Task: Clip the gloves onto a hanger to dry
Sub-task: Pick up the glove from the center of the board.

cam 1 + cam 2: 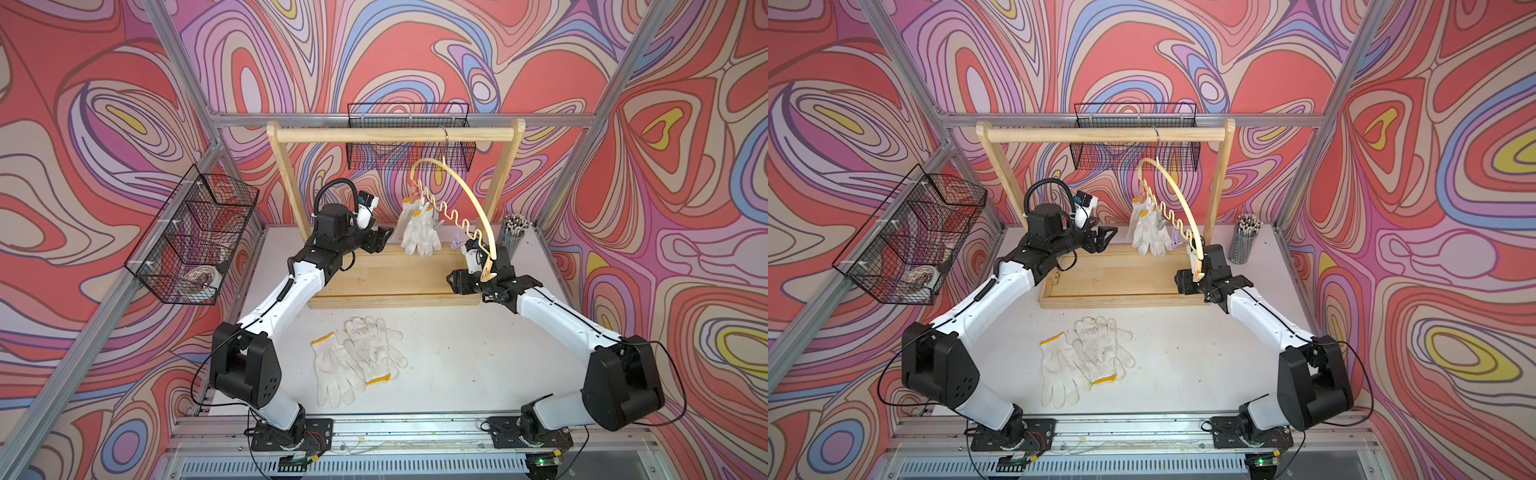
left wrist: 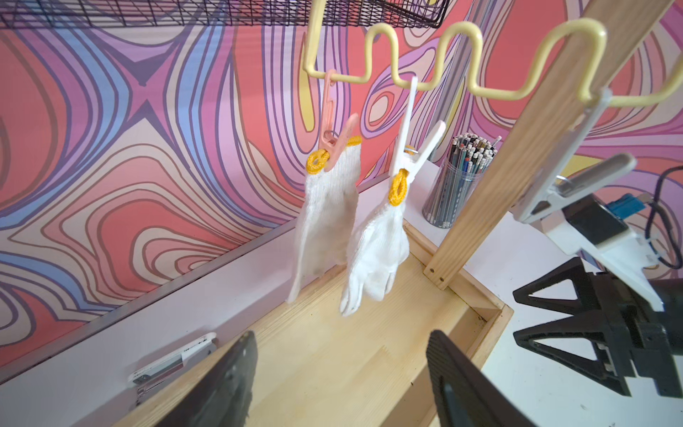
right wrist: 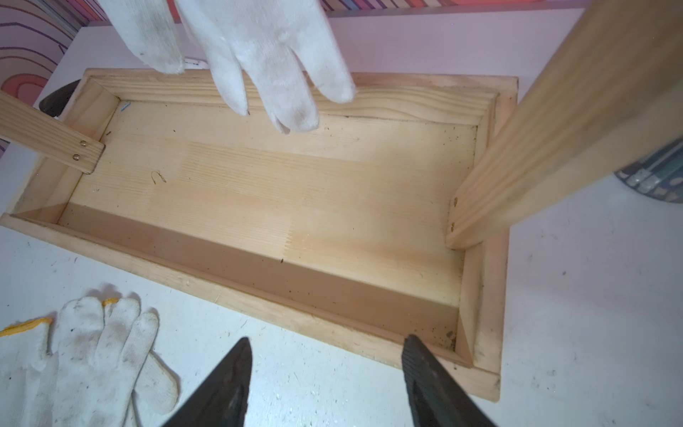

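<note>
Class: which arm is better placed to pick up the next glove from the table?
Right, probably: the right end effector is open, pointing down at the table, loose gloves in its wrist view. The left end effector faces the hanger.

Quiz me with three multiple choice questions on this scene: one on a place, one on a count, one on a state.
1. Where do the loose gloves lie? A) on the white table, before the wooden tray B) on the floor C) inside the tray
2. How many clipped gloves hang on the hanger? A) one B) two C) four
3. The left gripper's fingers are: A) apart, empty B) shut on a glove C) pinching a clip
Answers: 1 A, they lie on the table, outside the tray; 2 B, two hang, each under its own clip; 3 A, nothing sits between them.
</note>
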`<state>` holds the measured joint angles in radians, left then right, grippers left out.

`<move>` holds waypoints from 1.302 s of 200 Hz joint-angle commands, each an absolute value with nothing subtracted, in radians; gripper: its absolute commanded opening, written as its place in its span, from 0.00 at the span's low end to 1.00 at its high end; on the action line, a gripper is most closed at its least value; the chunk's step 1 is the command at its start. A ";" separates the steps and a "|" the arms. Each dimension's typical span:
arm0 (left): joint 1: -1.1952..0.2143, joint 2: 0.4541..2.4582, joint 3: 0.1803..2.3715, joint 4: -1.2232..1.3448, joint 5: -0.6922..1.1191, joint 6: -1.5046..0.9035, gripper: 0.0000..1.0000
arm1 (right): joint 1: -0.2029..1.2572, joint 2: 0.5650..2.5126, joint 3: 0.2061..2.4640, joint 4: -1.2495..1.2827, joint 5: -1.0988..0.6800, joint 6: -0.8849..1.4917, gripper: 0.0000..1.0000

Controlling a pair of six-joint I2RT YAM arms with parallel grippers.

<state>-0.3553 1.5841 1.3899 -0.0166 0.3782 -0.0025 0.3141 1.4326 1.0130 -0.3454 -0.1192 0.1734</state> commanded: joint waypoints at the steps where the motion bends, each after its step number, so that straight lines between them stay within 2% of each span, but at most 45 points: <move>1: -0.374 1.526 1.355 -0.058 0.311 0.014 0.75 | 0.323 1.384 0.969 -0.398 -0.123 0.229 0.64; 107: -0.462 1.231 0.895 -0.135 0.131 -0.030 0.75 | 0.447 1.211 0.673 -0.345 -0.249 0.455 0.54; 143: -0.469 1.136 0.805 -0.176 0.083 -0.036 0.75 | 0.566 1.186 0.624 -0.313 -0.233 0.509 0.52; 178: -0.470 1.105 0.784 -0.179 0.069 -0.049 0.76 | 0.732 1.237 0.627 -0.280 -0.153 0.559 0.52; 216: -0.470 1.088 0.778 -0.186 0.046 -0.049 0.76 | 0.912 1.379 0.695 -0.232 -0.079 0.590 0.52; 260: -0.470 1.048 0.763 -0.216 -0.045 -0.059 0.76 | 1.003 1.516 0.822 -0.202 -0.086 0.579 0.50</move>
<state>-0.4652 1.0748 0.7734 -0.1703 0.0265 -0.0425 0.9733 1.4712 0.7582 -0.2451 -0.1120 0.5743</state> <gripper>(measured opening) 0.760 0.508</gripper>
